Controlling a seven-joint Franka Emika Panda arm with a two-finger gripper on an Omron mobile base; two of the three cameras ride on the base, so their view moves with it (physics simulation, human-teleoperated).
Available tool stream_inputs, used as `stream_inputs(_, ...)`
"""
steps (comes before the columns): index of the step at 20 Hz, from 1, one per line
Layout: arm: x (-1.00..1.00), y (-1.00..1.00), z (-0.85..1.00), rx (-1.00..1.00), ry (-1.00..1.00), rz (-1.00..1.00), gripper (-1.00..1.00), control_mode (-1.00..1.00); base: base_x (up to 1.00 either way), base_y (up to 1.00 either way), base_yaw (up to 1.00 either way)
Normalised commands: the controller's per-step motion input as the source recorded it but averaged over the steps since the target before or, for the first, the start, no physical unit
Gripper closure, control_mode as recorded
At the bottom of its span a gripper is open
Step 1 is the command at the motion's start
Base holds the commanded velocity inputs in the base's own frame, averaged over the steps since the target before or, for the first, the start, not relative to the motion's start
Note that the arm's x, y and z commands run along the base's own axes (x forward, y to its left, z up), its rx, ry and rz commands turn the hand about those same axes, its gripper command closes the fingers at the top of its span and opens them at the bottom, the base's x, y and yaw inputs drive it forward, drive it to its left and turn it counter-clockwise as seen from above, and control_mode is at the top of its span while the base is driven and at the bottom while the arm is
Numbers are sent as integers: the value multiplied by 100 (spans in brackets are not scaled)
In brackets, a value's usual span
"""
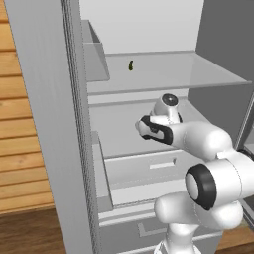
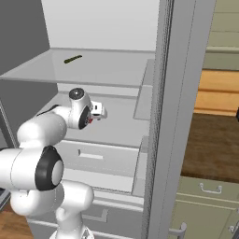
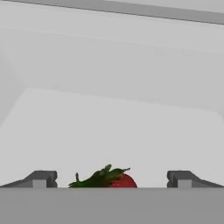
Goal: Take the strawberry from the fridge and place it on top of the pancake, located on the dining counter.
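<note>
Strawberry (image 3: 114,180): small, bright red, roundish, topped with a ragged dark green leafy cap spreading to one side; lying on the white lower shelf inside the fridge (image 1: 49,124), apart from the back wall and side walls; seen in the hand view at the bottom edge, lower part cut off; glimpsed in the right base view as a speck of red (image 2: 90,121) just beside the white wrist. Fridge: tall, light grey, door swung open, white interior with a pale upper shelf, a lower shelf and drawers below; door bins on the inner face of the open door.
</note>
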Motion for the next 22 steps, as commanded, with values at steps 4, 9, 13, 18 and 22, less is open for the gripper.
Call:
stream_inputs(4, 2, 10, -23, 0, 0, 0, -100, -100, 0, 0, 0)
stream_inputs(9, 0, 0, -34, 0, 3, 0, -100, -100, 0, 0, 0)
stream_inputs(13, 0, 0, -43, 0, 4, 0, 100, -100, 0, 0, 0)
stream_inputs(18, -20, 0, -44, 0, 5, -1, 100, -100, 0, 0, 0)
stream_inputs(22, -64, 0, -38, 1, 0, -5, 100, -100, 0, 0, 0)
